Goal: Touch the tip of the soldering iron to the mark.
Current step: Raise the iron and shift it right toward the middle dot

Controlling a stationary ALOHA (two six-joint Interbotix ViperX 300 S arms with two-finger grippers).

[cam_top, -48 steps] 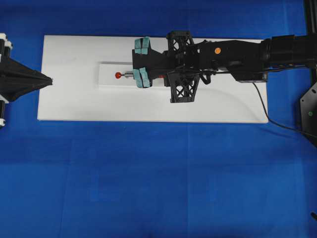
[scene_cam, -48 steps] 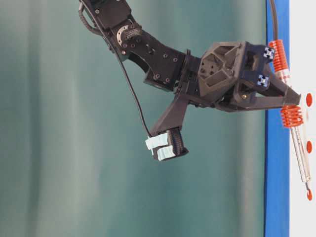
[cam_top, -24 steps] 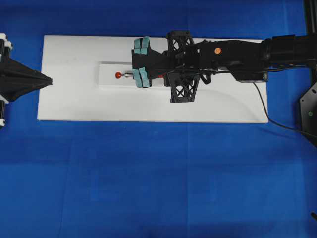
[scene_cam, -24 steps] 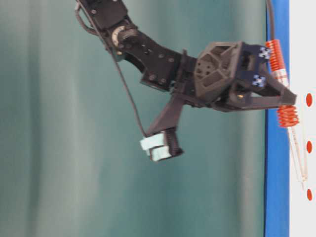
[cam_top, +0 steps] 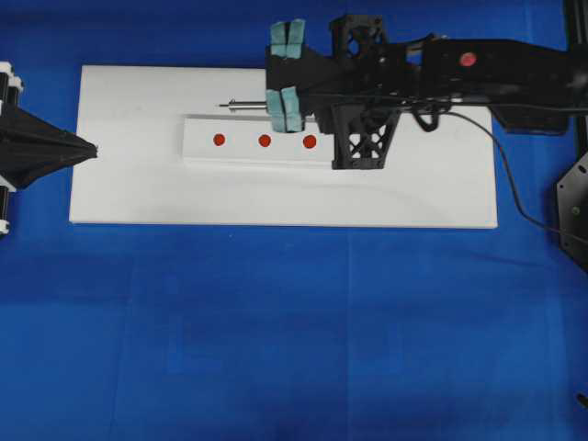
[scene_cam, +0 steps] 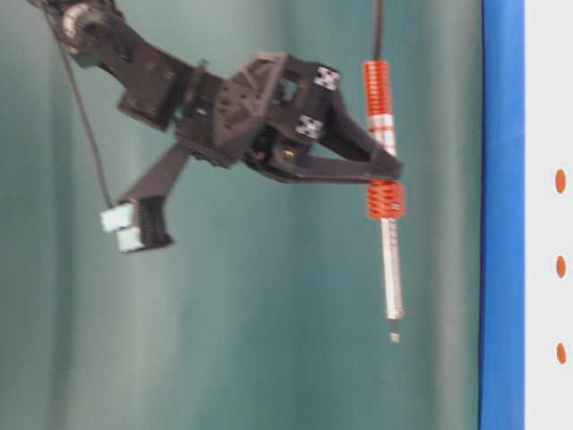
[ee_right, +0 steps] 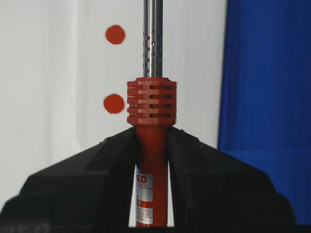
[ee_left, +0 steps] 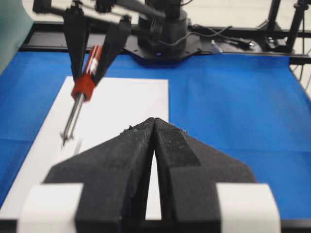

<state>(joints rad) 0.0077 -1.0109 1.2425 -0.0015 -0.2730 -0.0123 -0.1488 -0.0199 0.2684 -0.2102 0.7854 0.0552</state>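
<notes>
- Right gripper [ee_right: 151,145] was clamped on the iron [scene_cam: 385,193] at its red handle.
- Iron hung clear of the board [cam_top: 129,193], tip [cam_top: 223,105] at 10 o'clock from the mark [cam_top: 310,141]; tip blurred, height unclear.
- Left gripper [ee_left: 153,127] was closed, empty, at the board's 9 o'clock edge.

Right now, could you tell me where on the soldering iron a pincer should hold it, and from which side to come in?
On the red handle just behind the ribbed collar, where the right pincer already clamps the soldering iron. Come from the cord end, fingers either side of the handle: it is round and thick enough to pinch, and this leaves the thin metal shaft and tip free.
</notes>
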